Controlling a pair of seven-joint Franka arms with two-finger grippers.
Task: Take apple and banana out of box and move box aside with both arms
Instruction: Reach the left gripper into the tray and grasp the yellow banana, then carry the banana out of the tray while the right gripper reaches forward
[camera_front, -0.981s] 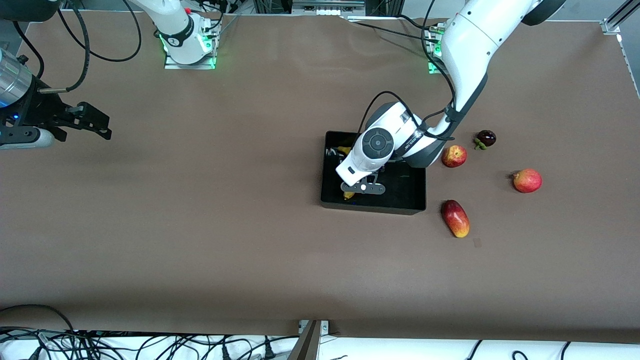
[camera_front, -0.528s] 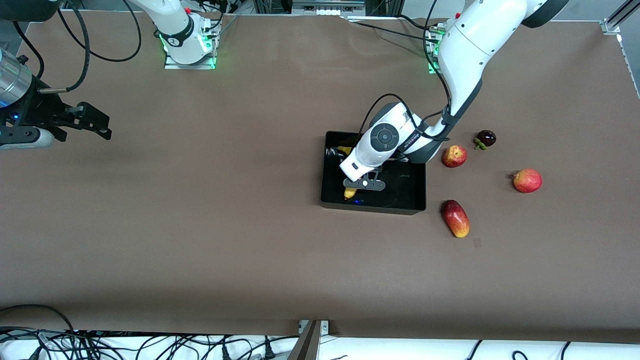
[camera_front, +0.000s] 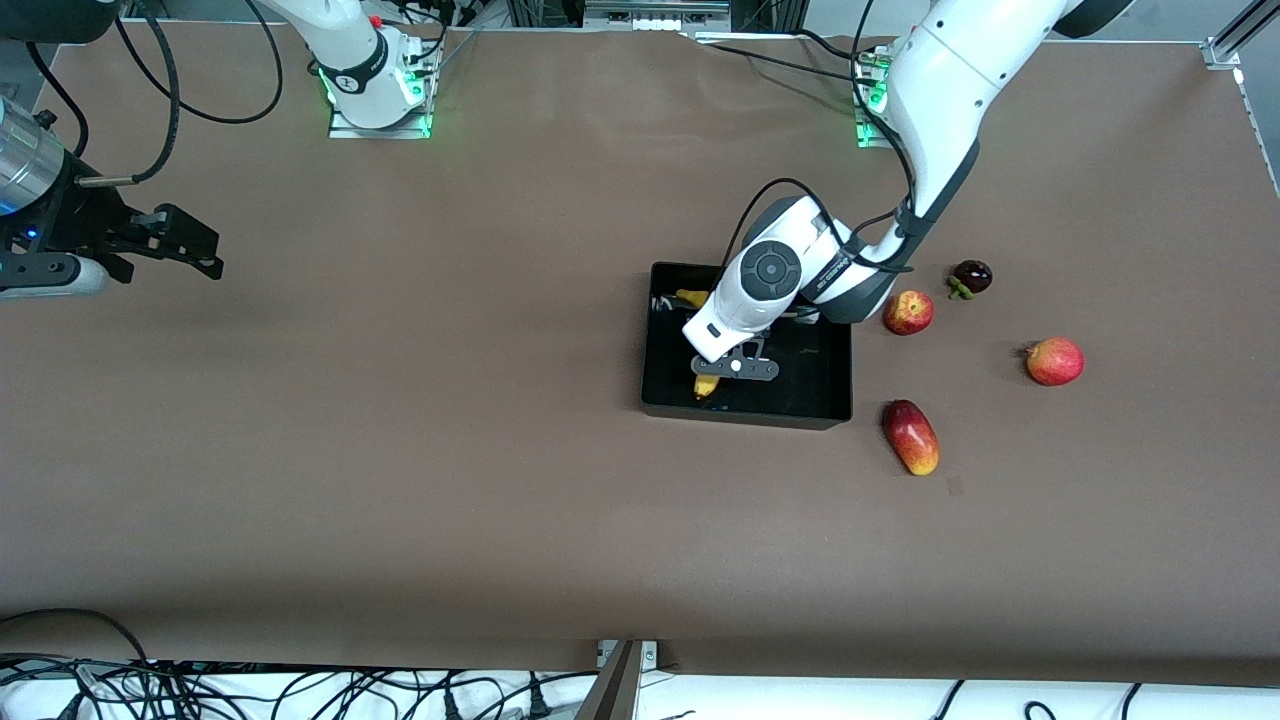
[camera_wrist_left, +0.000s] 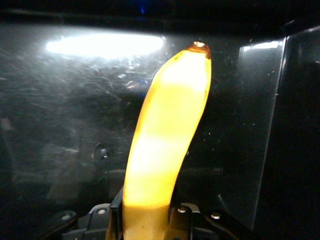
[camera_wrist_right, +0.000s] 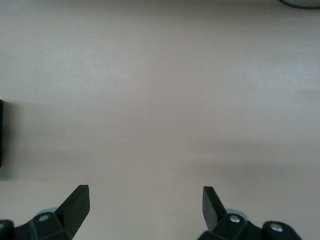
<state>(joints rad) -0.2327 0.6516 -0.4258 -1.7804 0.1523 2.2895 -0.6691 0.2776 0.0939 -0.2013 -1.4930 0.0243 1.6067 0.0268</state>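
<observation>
**Banana half hidden under the left wrist**

Banana (camera_front: 706, 385) is what we find in the black box (camera_front: 830, 392), though in the front view the left arm's wrist covers most of it; only its two yellow ends peek out. We see the left gripper (camera_front: 737, 368) low inside the box, and in the left wrist view its fingers (camera_wrist_left: 182, 220) sit pressed against the banana (camera_wrist_left: 167, 145), pinching it near one end. The fingertips show at the frame's bottom edge.

Apple (camera_front: 908, 312) rests on the table just beside the box, toward the left arm's end. The mango (camera_front: 911, 437) lies nearer the camera.

We see the right gripper (camera_wrist_right: 145, 205) waiting over bare table at the right arm's end, fingers spread wide.
</observation>
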